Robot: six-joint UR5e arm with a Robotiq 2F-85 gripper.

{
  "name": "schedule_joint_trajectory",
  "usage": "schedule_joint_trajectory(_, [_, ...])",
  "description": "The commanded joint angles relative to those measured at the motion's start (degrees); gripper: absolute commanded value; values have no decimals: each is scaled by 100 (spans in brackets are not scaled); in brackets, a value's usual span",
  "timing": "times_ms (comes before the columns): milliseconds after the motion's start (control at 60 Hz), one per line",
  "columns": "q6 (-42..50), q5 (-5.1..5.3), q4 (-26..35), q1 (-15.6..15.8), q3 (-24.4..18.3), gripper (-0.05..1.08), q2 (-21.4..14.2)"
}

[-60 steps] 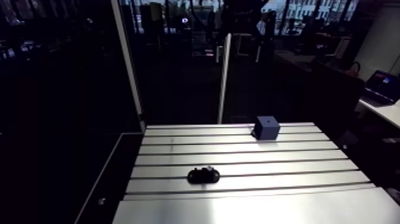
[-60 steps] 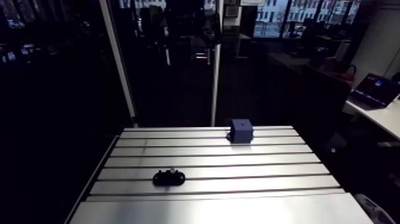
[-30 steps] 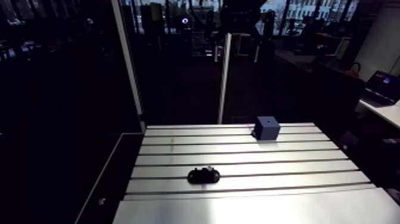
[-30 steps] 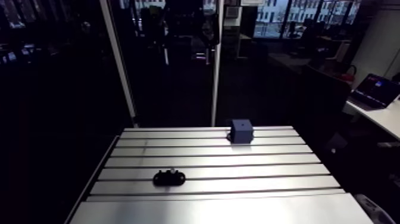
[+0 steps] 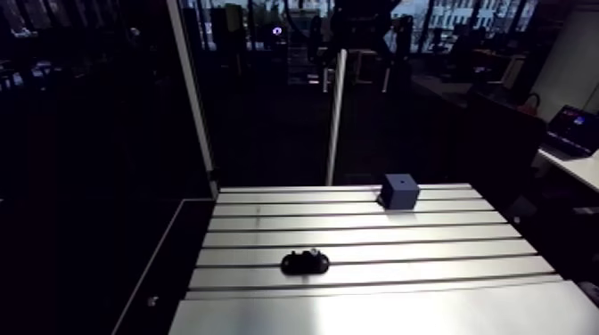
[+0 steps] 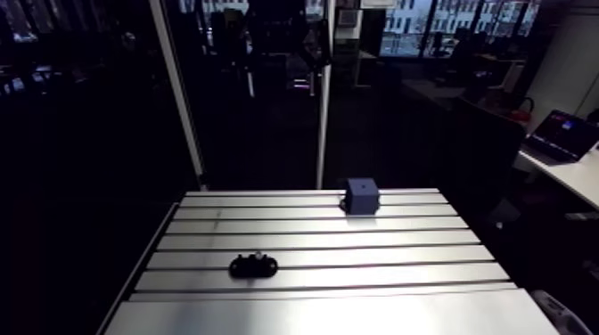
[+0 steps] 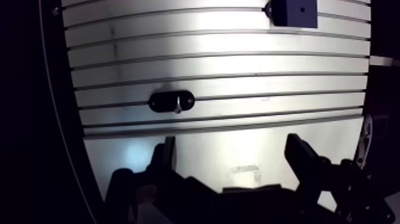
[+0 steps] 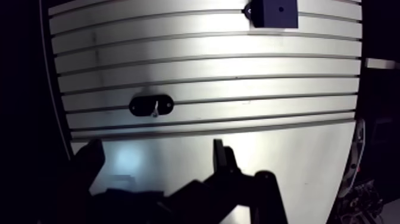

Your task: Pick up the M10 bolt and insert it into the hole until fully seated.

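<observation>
You have no step completed: gripper [image 7: 232, 146] spread and empty above the surface [image 7: 238, 65], bolt [image 7: 177, 105] resting in its black holder [image 7: 159, 101], hole [image 7: 303, 9] in the blue block [image 7: 288, 16] vacant.

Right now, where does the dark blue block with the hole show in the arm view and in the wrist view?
Arm view: the dark blue block sits at the far edge of the table, right of centre.
Wrist view: the block, hole facing up, lies far ahead of the open gripper, several slots away.
Shared landmark: the black bolt holder, nearer than the block in both views.
</observation>
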Motion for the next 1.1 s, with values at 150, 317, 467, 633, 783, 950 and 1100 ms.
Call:
schedule_joint_trajectory(150, [-6, 31, -2, 0, -3, 0, -4])
schedule_joint_trajectory(317, [-6, 22, -2, 0, 6, 0, -4])
schedule_joint_trajectory(467, [-6, 22, -2, 0, 6, 1, -4])
schedule_joint_trajectory(633, [-6, 13, -2, 0, 16, 1, -5])
schedule_joint_trajectory(783, [18, 20, -9, 0, 39, 0, -20])
schedule_joint_trajectory(950, [38, 46, -156, 17, 256, 1, -121])
schedule_joint_trajectory(1100, [22, 47, -1012, 51, 928, 1, -316])
